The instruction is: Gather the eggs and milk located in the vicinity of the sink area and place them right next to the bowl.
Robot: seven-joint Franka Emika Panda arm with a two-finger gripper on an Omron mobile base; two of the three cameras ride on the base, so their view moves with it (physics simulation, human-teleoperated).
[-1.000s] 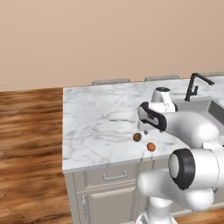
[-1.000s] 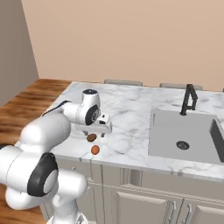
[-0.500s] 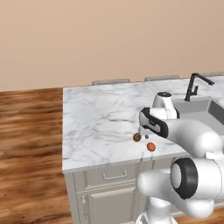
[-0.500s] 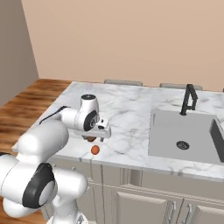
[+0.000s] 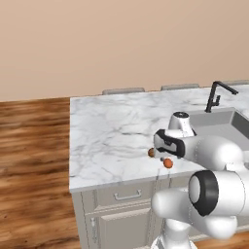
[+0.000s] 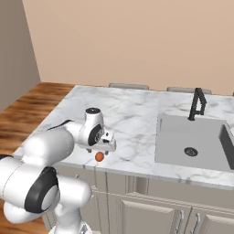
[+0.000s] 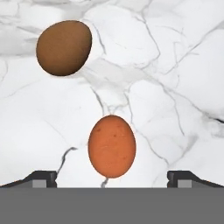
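Orange-red oval egg (image 7: pixel 112 146) is lying on the white marble counter (image 5: pixel 112 131) near the brown egg (image 7: pixel 64 47); gripper (image 7: pixel 112 177) is hovering above it, fingers spread apart, empty.

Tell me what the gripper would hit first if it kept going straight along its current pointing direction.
Most likely the orange-red egg, which lies centred between the open gripper's fingertips on the marble counter. The brown egg sits off to one side, apart from it.
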